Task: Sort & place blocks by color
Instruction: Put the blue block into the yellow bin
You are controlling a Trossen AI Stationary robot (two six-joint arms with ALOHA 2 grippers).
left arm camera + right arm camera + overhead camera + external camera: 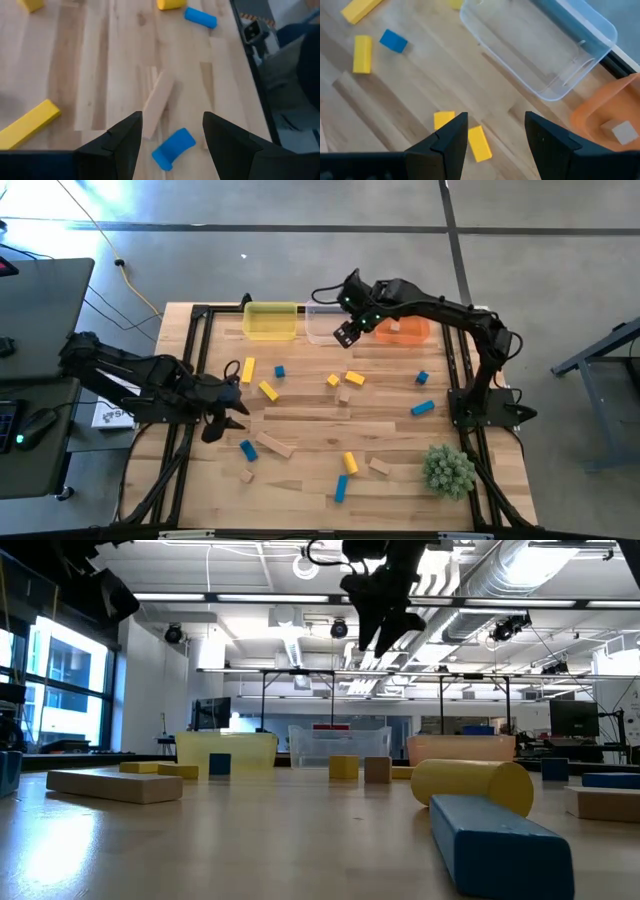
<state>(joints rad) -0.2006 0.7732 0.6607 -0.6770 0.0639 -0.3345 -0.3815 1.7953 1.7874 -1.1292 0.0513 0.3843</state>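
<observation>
Three small translucent bins stand in a row along the far edge of the table (300, 430): a yellow bin (270, 321), a clear bin (322, 325) and an orange bin (402, 331). The orange bin holds one plain tan cube (623, 132) — the only block seen inside any of them. The clear bin shows nothing in it in the right wrist view, and the yellow one looks bare from above.

The other blocks lie loose on the pale, planked wood. Near the middle are a yellow cube (333, 381), a short yellow bar (355, 378) and a tan cube (344, 395). Toward the left side lie two yellow bars (248, 369), a blue cube (280, 371), a long tan bar (274, 445) and a rounded blue piece (248, 449) just beside it. Nearer the front are a yellow cylinder (349, 463), a blue bar (341, 488) and a tan block (379, 466); two more blue blocks (422, 408) sit on the right side. A spiky green plant ball (447, 470) stands at the front right corner.

The right gripper (346, 333) hangs above the table between the clear and orange bins, jaws open and holding nothing. The left gripper (232, 408) is well above the left side — its jaws open and empty, with the long tan bar and the rounded blue piece just ahead of them.
</observation>
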